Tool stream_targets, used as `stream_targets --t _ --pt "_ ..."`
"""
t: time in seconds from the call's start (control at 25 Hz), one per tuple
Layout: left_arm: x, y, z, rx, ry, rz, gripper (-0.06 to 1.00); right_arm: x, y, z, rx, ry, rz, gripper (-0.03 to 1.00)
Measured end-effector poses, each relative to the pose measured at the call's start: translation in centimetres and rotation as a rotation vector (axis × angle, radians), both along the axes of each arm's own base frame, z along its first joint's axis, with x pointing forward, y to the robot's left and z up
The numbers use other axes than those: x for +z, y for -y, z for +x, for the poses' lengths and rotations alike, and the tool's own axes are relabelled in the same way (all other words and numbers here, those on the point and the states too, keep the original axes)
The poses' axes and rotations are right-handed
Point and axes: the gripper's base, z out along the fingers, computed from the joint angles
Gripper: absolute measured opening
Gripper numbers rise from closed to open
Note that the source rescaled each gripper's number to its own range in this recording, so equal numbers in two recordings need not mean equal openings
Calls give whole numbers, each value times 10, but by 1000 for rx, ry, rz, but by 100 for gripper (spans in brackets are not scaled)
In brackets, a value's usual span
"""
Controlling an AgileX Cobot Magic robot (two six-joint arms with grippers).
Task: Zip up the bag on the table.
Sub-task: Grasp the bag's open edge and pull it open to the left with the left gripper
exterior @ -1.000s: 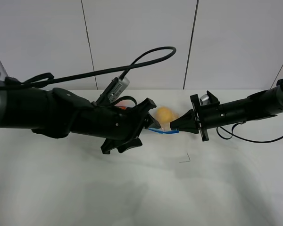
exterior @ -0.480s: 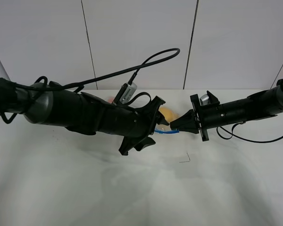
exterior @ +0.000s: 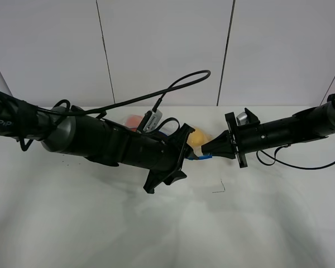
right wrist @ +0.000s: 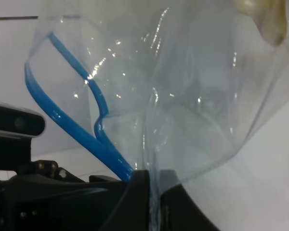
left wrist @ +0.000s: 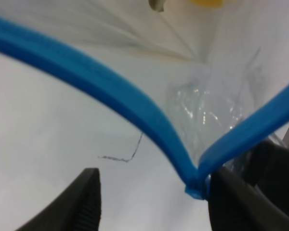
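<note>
White table (exterior: 100, 223) lay under the bag (exterior: 196, 138), midway between the arms; right claw (right wrist: 154, 179) pinched its plastic corner; left claw (left wrist: 154, 183) stood spread astride the blue zip (left wrist: 111, 91); closing off-centre might miss the zip, or tug that corner free.

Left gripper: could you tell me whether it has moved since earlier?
Yes. The left gripper has shifted rightward, closer to the motionless right gripper holding the bag.

Bag (exterior: 196, 138) on table (exterior: 156, 234) between left gripper (exterior: 186, 149) and right gripper (exterior: 204, 152), zipper strip (left wrist: 111, 91) between left fingers (left wrist: 89, 202).
</note>
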Motion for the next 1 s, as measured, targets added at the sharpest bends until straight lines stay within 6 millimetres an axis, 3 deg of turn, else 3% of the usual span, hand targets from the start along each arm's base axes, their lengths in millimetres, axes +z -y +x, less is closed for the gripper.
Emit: stream_targets --t 0.2,0.4,0.64,1.0 --pt "0 0 0 30 -19 -21 74 0 0 0 0 0 0 0" --pt "4 4 3 33 -19 -48 56 0 0 0 1 0 -1 0" --pt "10 8 7 38 -3 -67 50 0 0 0 2 0 -1 0" --pt "10 7 7 40 -3 -65 23 0 0 0 1 0 0 0"
